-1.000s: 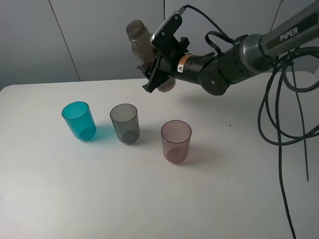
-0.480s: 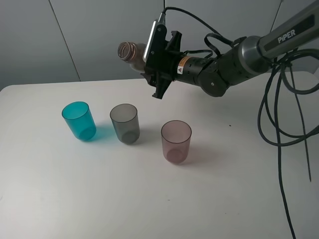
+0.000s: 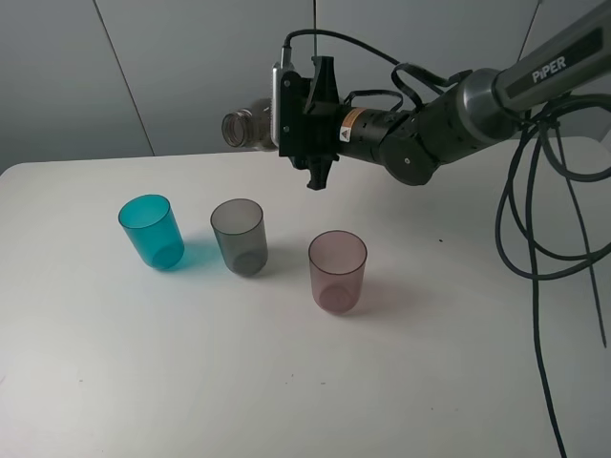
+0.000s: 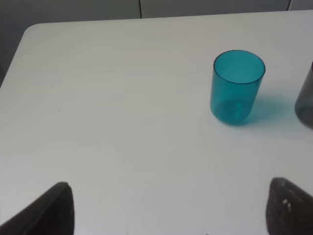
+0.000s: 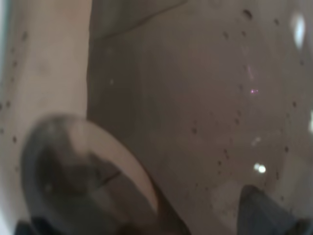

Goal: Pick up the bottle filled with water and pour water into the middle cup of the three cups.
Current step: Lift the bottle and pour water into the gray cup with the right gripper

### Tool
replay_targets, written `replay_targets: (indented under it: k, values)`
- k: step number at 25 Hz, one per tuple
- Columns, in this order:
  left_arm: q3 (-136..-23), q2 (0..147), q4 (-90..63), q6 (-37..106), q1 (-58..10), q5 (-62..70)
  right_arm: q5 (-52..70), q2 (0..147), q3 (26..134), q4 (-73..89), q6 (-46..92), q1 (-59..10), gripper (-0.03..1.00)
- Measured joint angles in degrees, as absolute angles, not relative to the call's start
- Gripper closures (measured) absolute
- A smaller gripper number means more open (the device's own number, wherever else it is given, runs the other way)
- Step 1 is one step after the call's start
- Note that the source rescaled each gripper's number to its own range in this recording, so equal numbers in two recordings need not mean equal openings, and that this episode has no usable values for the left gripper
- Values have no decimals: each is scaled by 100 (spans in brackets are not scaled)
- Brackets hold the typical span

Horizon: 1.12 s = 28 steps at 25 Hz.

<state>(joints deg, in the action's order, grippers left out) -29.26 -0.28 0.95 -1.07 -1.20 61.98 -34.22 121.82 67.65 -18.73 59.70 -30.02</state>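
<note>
My right gripper (image 3: 289, 124) is shut on the smoky brown-grey bottle (image 3: 248, 125) and holds it about level in the air, its open mouth pointing left. The mouth hangs behind the middle cup (image 3: 239, 236), the smoky grey one, which stands upright between the teal-blue cup (image 3: 151, 230) and the pinkish-mauve cup (image 3: 337, 270). No stream of water shows. The right wrist view is filled by the bottle's wall (image 5: 195, 98). In the left wrist view my left gripper (image 4: 171, 215) is open and empty, well above the table short of the teal-blue cup (image 4: 237, 87); the grey cup's edge (image 4: 305, 100) shows beside it.
The white table (image 3: 191, 363) ends at a grey wall behind. The right arm (image 3: 449, 119) reaches in from the upper right, with black cables (image 3: 535, 219) hanging down at the right side.
The right gripper has turned the bottle from leaning mouth-up to about level, and the mouth has swung down and to the left. The cups have not moved.
</note>
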Motion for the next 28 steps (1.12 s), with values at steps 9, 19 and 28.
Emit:
replay_targets:
  k: [9, 19, 28]
  values:
    - [-2926, -28, 95, -107, -120, 6198, -3422, 12182, 6765, -1873, 6423, -3002, 93]
    - [-2926, -28, 95, -107, -120, 6198, -3432, 12182, 6765, -1873, 7027, -3002, 93]
    - [-2926, -28, 95, -107, -120, 6198, -3432, 12182, 6765, -1873, 7247, -3002, 93]
